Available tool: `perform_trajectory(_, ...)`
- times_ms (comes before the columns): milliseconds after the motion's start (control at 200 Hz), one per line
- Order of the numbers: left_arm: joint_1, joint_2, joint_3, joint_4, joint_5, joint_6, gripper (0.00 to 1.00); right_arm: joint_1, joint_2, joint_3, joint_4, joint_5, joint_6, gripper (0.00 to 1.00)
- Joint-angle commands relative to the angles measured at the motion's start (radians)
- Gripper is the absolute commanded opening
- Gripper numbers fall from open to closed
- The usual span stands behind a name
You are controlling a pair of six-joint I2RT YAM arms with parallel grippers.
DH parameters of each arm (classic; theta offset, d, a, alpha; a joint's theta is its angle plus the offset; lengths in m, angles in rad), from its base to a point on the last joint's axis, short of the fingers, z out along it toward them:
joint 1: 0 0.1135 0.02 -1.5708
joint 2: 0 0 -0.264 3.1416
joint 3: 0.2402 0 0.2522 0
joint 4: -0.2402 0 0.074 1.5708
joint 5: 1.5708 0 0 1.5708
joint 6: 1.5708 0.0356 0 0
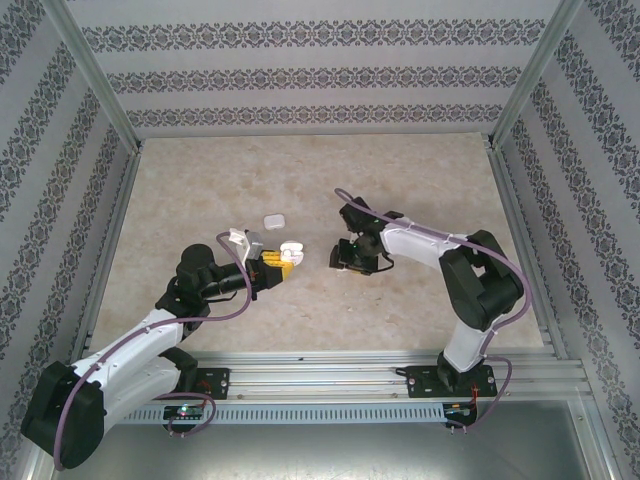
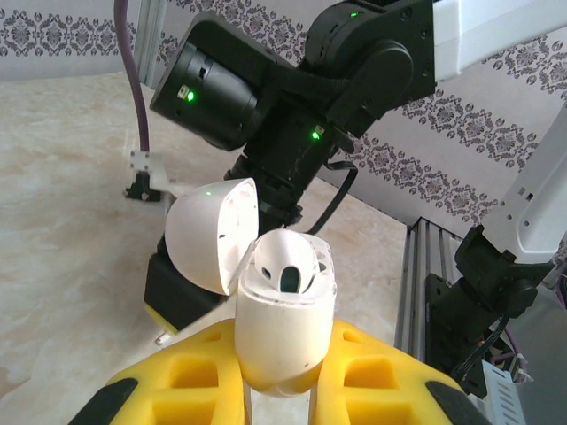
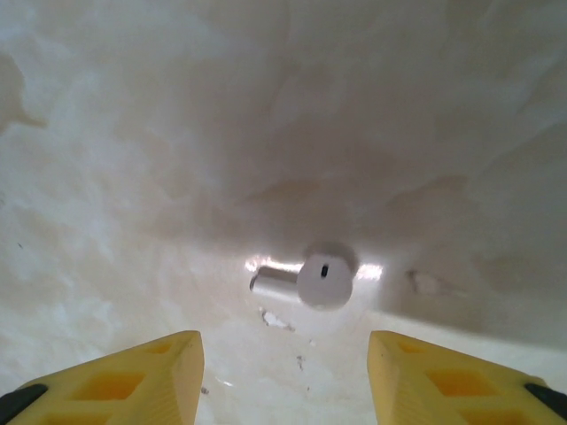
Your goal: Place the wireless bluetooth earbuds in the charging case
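Note:
My left gripper is shut on the white charging case, which stands upright between the yellow fingers with its lid swung open to the left. One white earbud sits in the case's mouth. From above, the case is held at the table's middle by the left gripper. The right gripper points down just right of it. In the right wrist view another earbud lies on the table, stem to the left, a little beyond my open right gripper; nothing is between its fingers.
A small white piece lies on the beige table just behind the case. Patterned walls and metal frame posts close in the table on three sides. A rail carrying both arm bases runs along the near edge.

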Motion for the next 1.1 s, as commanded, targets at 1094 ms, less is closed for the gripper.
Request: perform_trajectory(1094, -0.003, -0.086, -0.001, -0.079, -0.016, 0.053, 0.00, 0.061, 0.265, 0.364, -0.306, 0.177, -0.236, 0.42)
